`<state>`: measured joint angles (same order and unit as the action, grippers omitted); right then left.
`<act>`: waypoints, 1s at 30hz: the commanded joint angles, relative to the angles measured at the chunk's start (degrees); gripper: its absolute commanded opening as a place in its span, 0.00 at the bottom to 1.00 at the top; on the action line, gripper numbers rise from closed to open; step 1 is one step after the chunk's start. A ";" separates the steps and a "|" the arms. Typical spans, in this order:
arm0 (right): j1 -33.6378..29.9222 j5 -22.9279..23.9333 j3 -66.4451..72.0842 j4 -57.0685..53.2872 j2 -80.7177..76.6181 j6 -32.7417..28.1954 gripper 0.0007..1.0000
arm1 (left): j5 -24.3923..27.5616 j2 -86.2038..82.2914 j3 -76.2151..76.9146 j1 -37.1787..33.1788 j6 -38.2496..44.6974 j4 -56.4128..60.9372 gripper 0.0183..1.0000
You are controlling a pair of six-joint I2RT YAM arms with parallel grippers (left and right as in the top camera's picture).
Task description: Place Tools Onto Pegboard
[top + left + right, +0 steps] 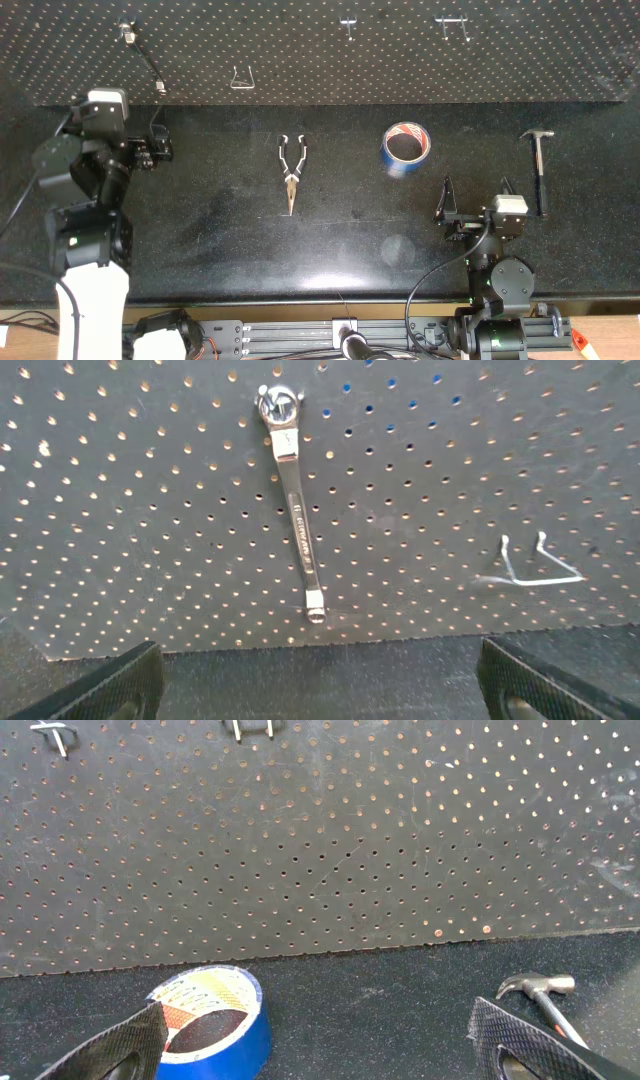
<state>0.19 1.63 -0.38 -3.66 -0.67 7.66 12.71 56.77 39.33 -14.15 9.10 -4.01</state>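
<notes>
A silver wrench (146, 60) (293, 500) hangs from a peg on the black pegboard (320, 50). On the table in front of the board lie needle-nose pliers (292, 170), a blue tape roll (406, 147) (210, 1020) and a small hammer (538, 165) (540, 992). My left gripper (160, 147) (320, 705) is open and holds nothing; it faces the board just below the wrench. My right gripper (477, 195) (315, 1060) is also open and holds nothing. It sits well above the table, with the tape to one side ahead of it and the hammer to the other.
A bent wire hook (241, 78) (530, 565) sticks out of the board to the right of the wrench. Two more bare hooks (348, 25) (452, 27) sit higher up on the board's right half. The table's front edge (320, 298) runs near the arm bases.
</notes>
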 commanded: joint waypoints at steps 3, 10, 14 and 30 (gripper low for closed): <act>0.39 0.94 0.15 -0.28 0.59 -0.42 0.98 | 1.29 -8.66 1.03 -0.02 0.13 -6.21 1.00; 0.39 0.92 0.15 -0.28 0.59 -0.42 0.98 | 0.02 -15.10 1.03 -0.02 0.28 -10.38 1.00; 0.39 0.92 0.15 -0.28 0.59 -0.42 0.98 | -0.07 -15.80 1.03 -0.02 0.33 -10.38 1.00; 0.39 0.94 0.15 -0.28 0.59 -0.42 0.98 | -5.90 -17.66 1.03 10.49 0.33 -9.42 1.00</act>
<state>0.19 1.65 -0.38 -3.66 -0.67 7.66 10.50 40.53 39.48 -9.56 9.13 -14.06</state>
